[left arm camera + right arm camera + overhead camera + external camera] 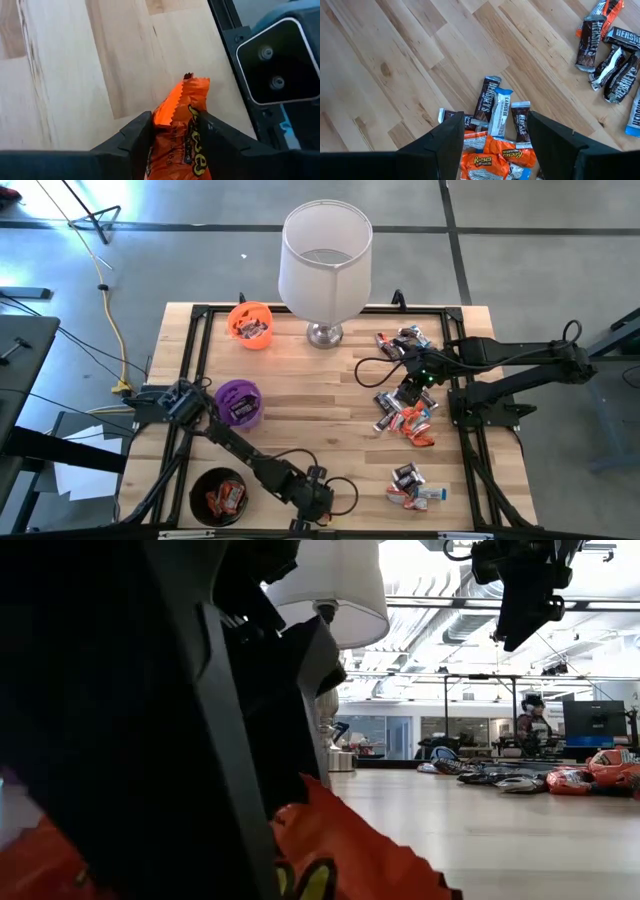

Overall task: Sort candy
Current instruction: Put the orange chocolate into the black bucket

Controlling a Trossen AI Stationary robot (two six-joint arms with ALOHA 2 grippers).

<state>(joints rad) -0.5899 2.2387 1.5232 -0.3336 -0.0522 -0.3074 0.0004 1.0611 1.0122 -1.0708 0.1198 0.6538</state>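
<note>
My left gripper (175,122) is at the table's near edge (318,500), right of the black cup (218,495), shut on an orange-wrapped candy (182,135). It fills the left half of the low view, the orange wrapper (340,855) below it. My right gripper (495,125) is open and hovers (413,388) above the middle candy pile (405,418). Brown, silver-blue and orange pieces (497,112) lie flat on the wood between and beyond its fingers. More candy lies in a far pile (405,342) and a near pile (415,485). My left gripper pinches the orange candy between its two fingers, one on each long side of the wrapper. The crimped end (192,87) sticks out past the fingertips. The fingers slant down toward the wood; whether the candy is clear of the table I cannot tell.
An orange cup (250,323) and a purple cup (240,402) stand on the left half, both holding candy, as does the black cup. A white-shaded lamp (325,265) stands at the far middle. A dark camera box (280,60) sits at the near edge beside my left gripper.
</note>
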